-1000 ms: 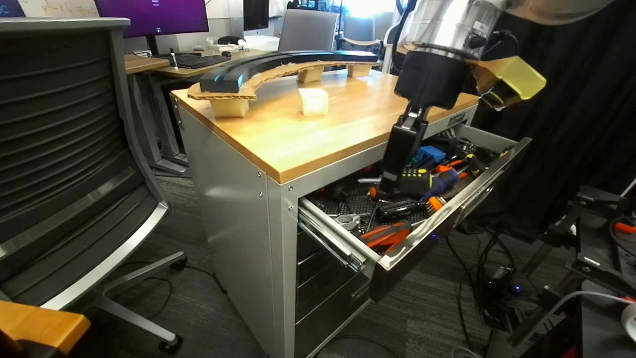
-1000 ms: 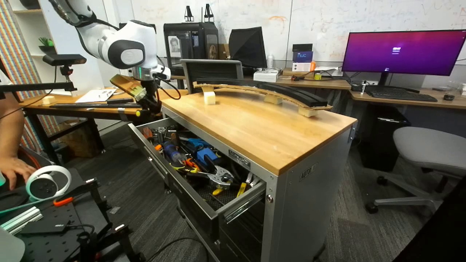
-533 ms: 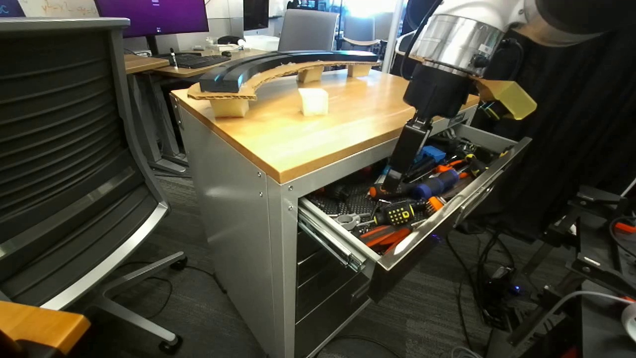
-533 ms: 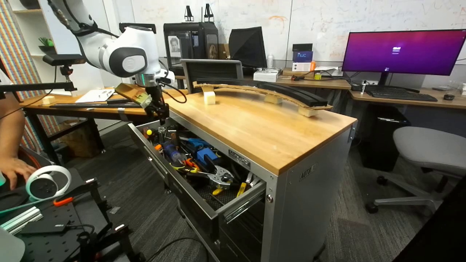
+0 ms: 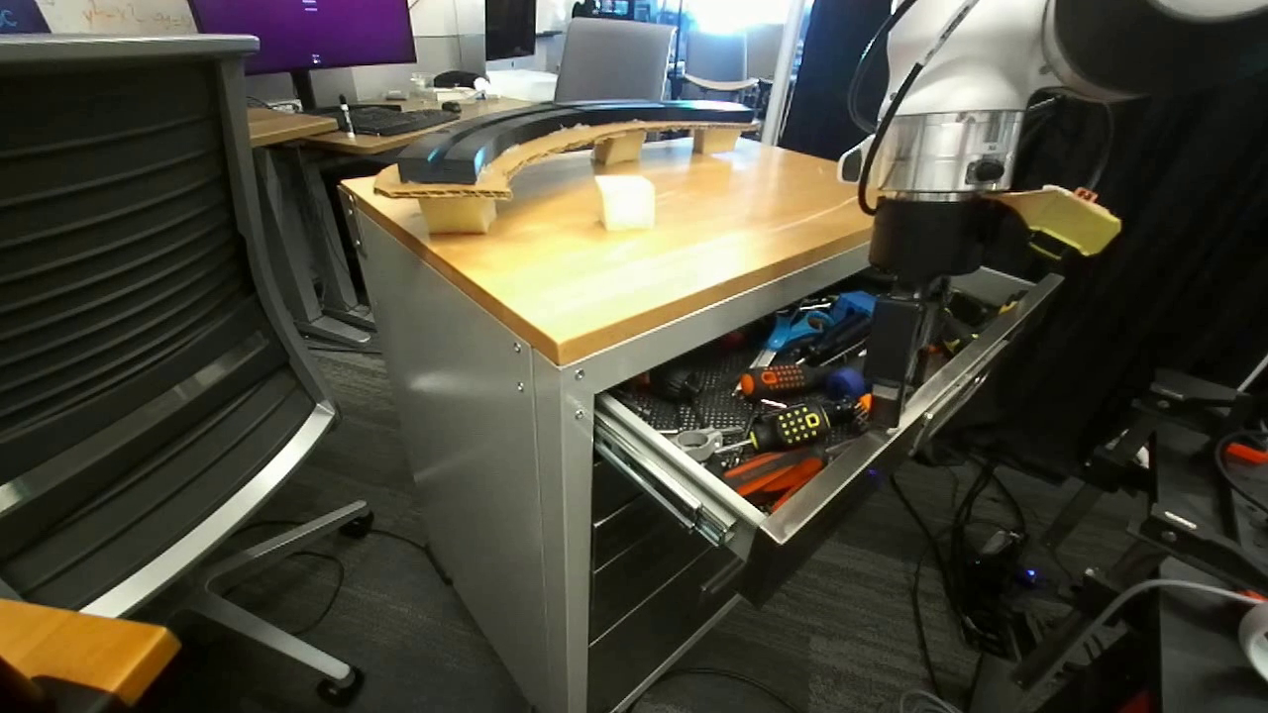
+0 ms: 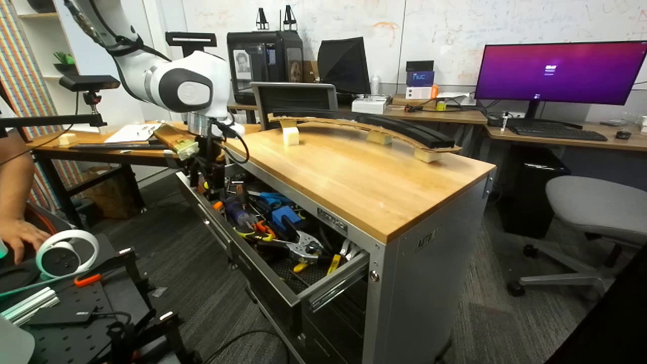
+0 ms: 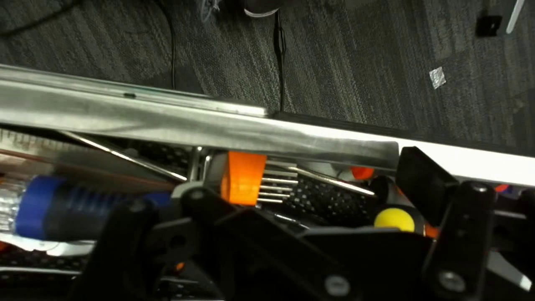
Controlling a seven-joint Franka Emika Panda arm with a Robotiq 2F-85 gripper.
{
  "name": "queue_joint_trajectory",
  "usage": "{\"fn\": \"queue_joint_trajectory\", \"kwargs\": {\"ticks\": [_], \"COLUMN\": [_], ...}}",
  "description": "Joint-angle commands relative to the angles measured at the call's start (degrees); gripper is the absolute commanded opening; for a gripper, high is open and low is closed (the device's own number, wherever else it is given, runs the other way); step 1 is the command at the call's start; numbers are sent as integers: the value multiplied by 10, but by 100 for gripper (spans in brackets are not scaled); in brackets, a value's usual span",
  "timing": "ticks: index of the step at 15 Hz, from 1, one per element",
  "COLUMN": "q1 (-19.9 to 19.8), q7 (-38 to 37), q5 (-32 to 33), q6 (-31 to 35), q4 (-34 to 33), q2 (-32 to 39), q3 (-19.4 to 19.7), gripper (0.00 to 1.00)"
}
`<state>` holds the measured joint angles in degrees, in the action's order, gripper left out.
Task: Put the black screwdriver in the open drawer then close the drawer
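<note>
Nearest in an exterior view are one dark mesh chair (image 5: 119, 287) and one grey metal cabinet (image 5: 466, 436). One drawer (image 5: 832, 485) of it, the uppermost, is pulled out; at least two lower drawer fronts (image 5: 654, 634) show underneath.

In the open drawer, nearest first: two red-and-black handles (image 5: 773, 475) side by side, one grey metal ring piece (image 5: 698, 443), then one black screwdriver (image 5: 794, 426), lying on its side, handle speckled yellow. Its one yellow end cap (image 7: 395, 220) shows in the wrist view, near one orange piece (image 7: 244, 177) with a row of thin metal prongs. Past the screwdriver lie one black handle with orange dots (image 5: 778, 381) and one blue-and-black handle (image 7: 71, 209).

One gripper (image 5: 901, 396) reaches down into the drawer, near the screwdriver but apart from it. Its two fingers (image 7: 422, 184) stand spread. Whether either touches the drawer's front wall cannot be told.

Farther along lie one tool with light blue handles (image 5: 797, 327) and one silver clamp (image 6: 308, 246).

Behind, the desk (image 5: 555, 287), the cabinet's wooden top, carries one curved black strip (image 5: 584, 119) on cardboard (image 5: 520, 173) and four pale blocks (image 5: 626, 203): three under the cardboard, one standing free.

Farthest in an exterior view are two monitors (image 6: 561, 73), one lit purple and one dark, one black box-shaped machine (image 6: 273, 55) and one whiteboard (image 6: 445, 25).
</note>
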<state>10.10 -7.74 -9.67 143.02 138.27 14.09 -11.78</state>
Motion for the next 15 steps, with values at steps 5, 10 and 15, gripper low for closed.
{"fn": "queue_joint_trajectory", "kwargs": {"ticks": [5, 10, 15], "q1": [7, 2, 15], "q7": [-68, -81, -98], "q5": [-5, -14, 11], "q6": [-87, -80, 97], "q4": [13, 21, 66], "q2": [-44, -11, -1], "q3": [13, 18, 28], "gripper": [100, 66, 27]}}
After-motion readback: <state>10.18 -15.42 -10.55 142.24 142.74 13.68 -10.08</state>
